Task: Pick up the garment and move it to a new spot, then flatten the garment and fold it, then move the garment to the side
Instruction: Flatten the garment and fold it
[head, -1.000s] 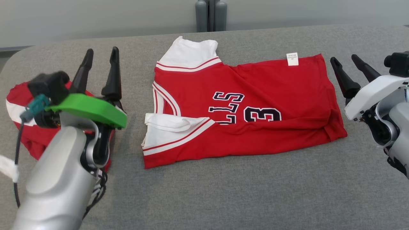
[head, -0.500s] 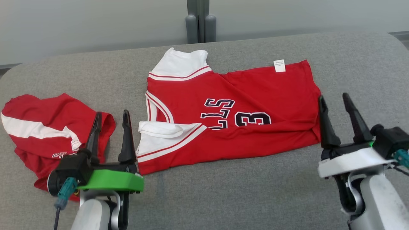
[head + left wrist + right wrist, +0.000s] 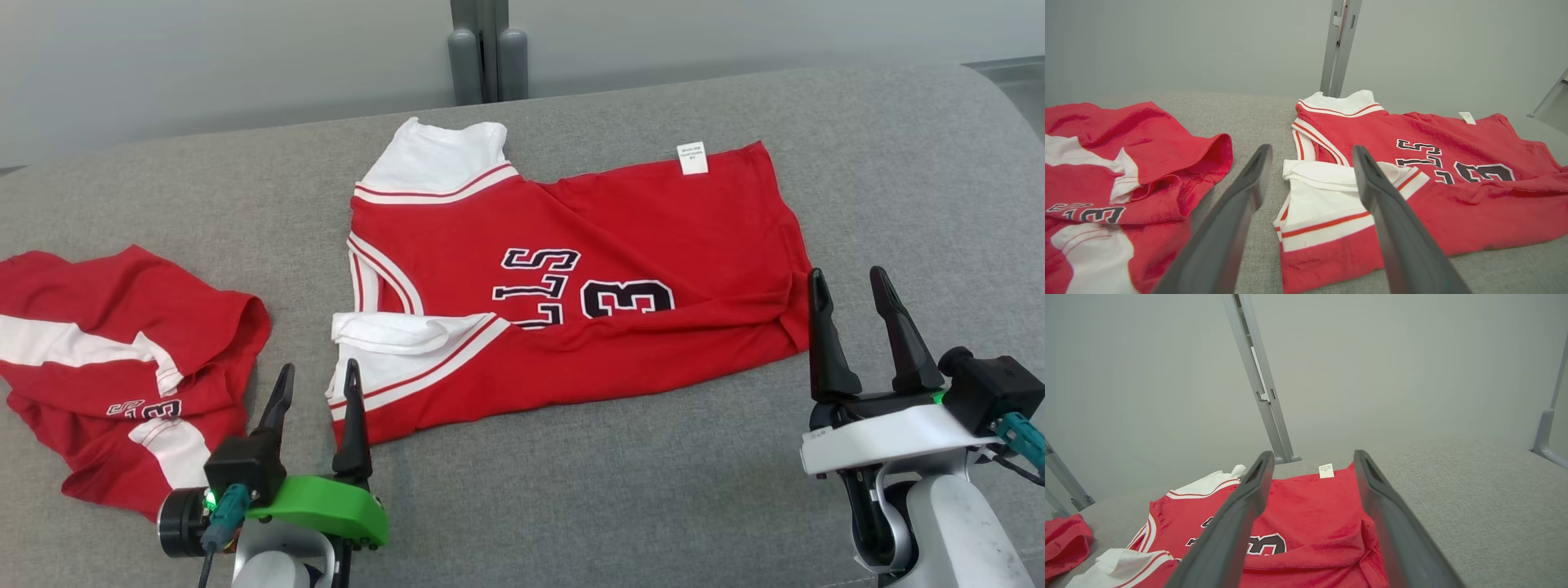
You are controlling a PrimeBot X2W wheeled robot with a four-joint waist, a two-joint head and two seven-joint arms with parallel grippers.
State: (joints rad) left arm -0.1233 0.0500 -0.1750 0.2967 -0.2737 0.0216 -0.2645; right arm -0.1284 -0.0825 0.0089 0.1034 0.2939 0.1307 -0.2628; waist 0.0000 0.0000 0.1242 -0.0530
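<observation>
Jersey [image 3: 571, 286] lies flat on grey surface [image 3: 571, 506], long axis left–right. Left gripper [image 3: 319, 367] open, empty, near the sleeve end. Right gripper [image 3: 847, 273] open, empty, at the hem end; contact there unclear.

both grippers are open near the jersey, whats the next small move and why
Probably lower both onto the near corners of the jersey: the left gripper sits open by its sleeve end, the right gripper open by its hem end, and neither holds cloth.
</observation>
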